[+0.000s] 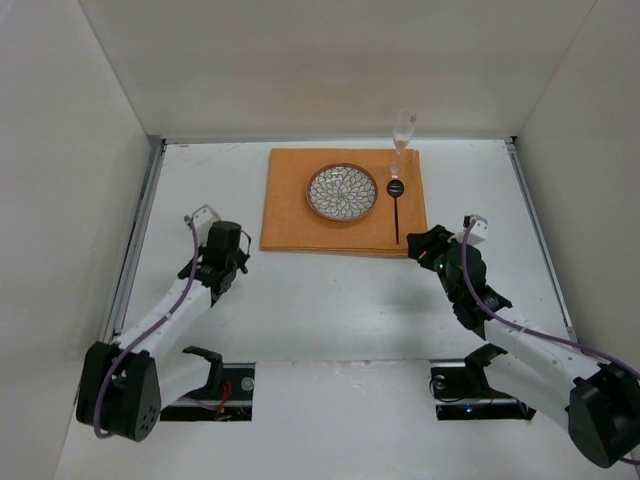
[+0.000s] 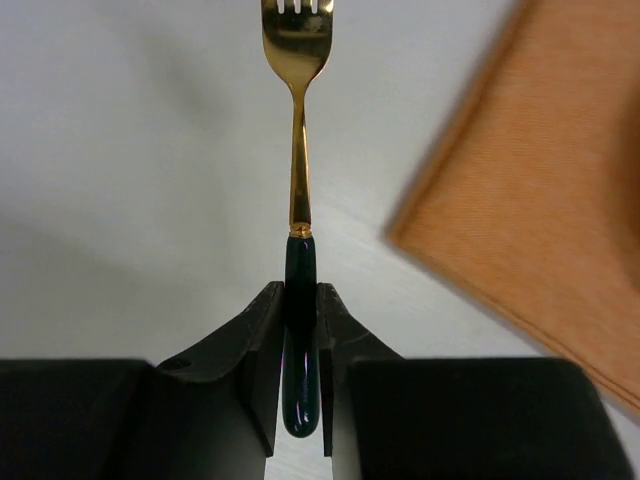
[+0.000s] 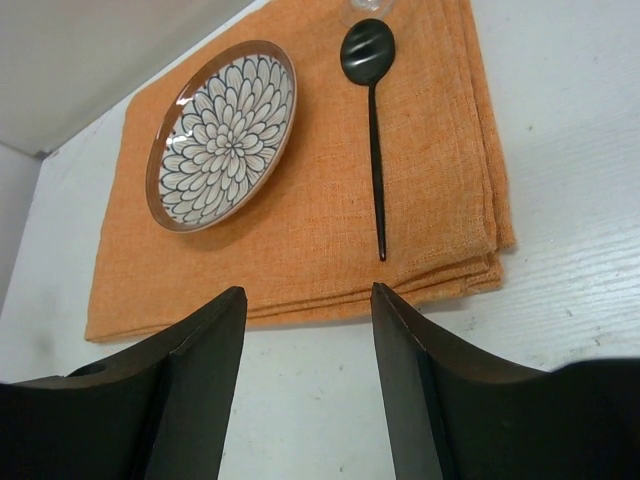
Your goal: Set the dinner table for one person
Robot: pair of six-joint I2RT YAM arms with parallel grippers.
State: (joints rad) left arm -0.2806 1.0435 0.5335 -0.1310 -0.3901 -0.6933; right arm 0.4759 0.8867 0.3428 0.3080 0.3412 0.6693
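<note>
- The table (image 1: 330, 310) is the white top under everything, running from my bases at the near edge to the far wall
- The cloth (image 1: 300, 215) lies flat at the far middle of the table, and the setting is being built on it
- The plate (image 1: 342, 191) sits on the cloth, about at its centre, with a bare strip of cloth to its left; I judge that the fork belongs there
- My right gripper (image 3: 308, 300) hangs just near of the cloth's near right corner, jaws wide and holding nothing
- My left gripper (image 2: 300, 300) is over bare table, left and near of the cloth, jaws pinched on the fork's dark handle
- The glass (image 1: 403, 130) stands at the cloth's far right corner, well clear of my path
- The spoon (image 1: 396, 205) lies right of the plate, bowl far and handle near; I would match that line
- The fork (image 2: 298, 150) juts out with its tines away from me; I grip it low on the handle, so the long head may swing. I would go slowly, bring it over the bare strip, lower until it lies flat, then part the jaws
</note>
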